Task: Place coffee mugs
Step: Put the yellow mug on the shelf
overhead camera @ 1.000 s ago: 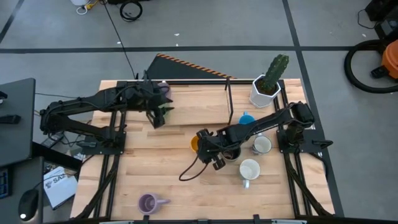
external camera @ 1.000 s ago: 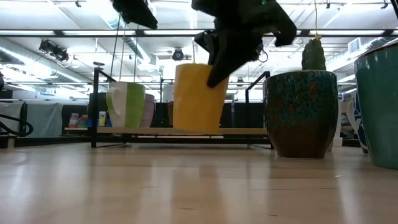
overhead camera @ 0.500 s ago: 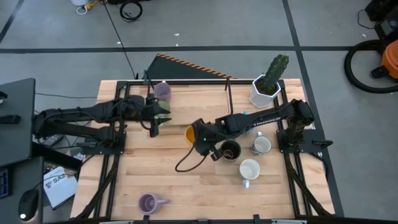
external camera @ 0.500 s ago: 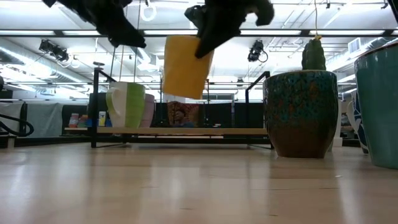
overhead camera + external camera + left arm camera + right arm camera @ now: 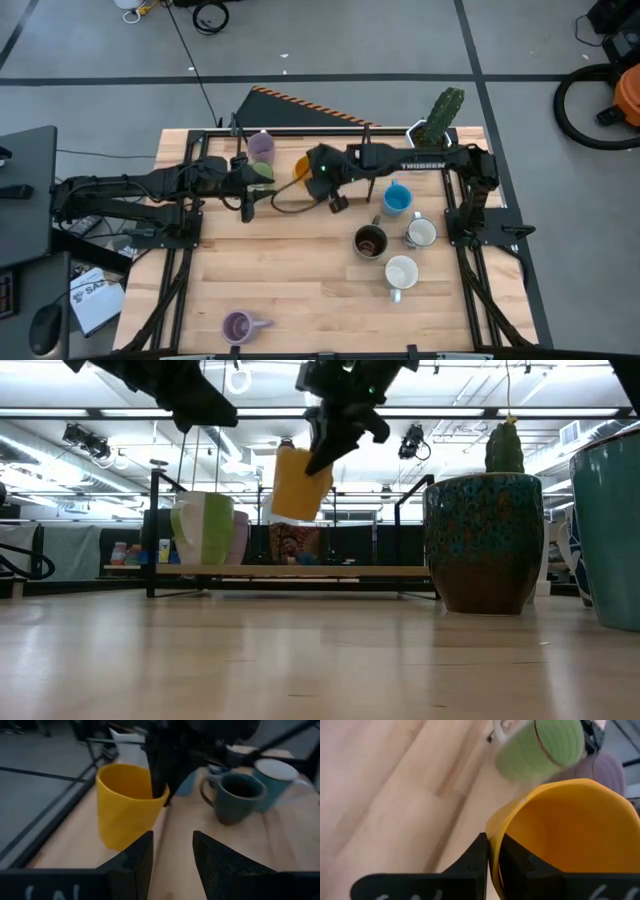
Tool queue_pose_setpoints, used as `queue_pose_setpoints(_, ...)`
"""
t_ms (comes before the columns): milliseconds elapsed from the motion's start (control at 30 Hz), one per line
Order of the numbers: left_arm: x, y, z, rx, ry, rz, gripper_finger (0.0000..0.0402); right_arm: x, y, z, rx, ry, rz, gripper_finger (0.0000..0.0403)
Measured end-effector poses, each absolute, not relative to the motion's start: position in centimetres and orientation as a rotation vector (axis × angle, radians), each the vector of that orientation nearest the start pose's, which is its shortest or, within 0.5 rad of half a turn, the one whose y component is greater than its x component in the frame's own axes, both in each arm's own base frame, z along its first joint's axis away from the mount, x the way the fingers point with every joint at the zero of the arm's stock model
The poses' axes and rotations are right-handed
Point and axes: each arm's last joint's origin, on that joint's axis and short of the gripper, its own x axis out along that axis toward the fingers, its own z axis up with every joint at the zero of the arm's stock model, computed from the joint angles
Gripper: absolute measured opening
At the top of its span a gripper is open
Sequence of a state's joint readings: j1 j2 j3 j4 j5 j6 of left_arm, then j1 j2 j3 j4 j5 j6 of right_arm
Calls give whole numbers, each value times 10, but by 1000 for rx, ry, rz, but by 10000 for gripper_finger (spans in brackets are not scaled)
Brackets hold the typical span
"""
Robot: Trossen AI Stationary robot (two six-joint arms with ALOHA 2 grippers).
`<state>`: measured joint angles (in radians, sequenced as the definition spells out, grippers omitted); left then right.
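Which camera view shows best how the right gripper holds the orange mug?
The right wrist view: the right gripper pinches the orange mug at its rim, one finger inside and one outside. The low view shows the mug hanging tilted above the table. The left wrist view shows its side. The high view shows only a sliver.

Four mugs (image 5: 371, 241) clustered at the table's (image 5: 300, 300) right, another mug (image 5: 238, 326) alone front-left

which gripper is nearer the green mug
Left. The left gripper hangs open just in front of the green mug; the right gripper, shut on the orange mug's rim, is farther off beside it.
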<state>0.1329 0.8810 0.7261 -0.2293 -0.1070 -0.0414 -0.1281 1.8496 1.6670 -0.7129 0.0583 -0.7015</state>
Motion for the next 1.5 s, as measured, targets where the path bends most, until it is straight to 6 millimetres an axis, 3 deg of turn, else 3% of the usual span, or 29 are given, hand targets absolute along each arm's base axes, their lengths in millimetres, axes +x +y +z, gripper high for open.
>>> queue_pose_setpoints(167, 188, 34, 306, -42, 377, 314, 144, 398, -87, 292, -539, 907, 176, 37)
queue_pose_setpoints(367, 182, 42, 322, -55, 414, 351, 144, 398, -108, 272, -467, 990, 184, 37)
queue_pose_setpoints(533, 181, 48, 326, -58, 408, 384, 144, 402, -111, 255, -422, 1037, 198, 37)
queue_pose_setpoints(967, 179, 49, 324, -67, 436, 363, 144, 405, -111, 254, -395, 1002, 227, 59)
queue_pose_setpoints(1200, 178, 48, 321, -71, 464, 353, 144, 408, -112, 247, -401, 1019, 212, 97)
queue_pose_setpoints(1500, 184, 53, 319, -90, 503, 341, 143, 407, -112, 256, -403, 1000, 162, 168)
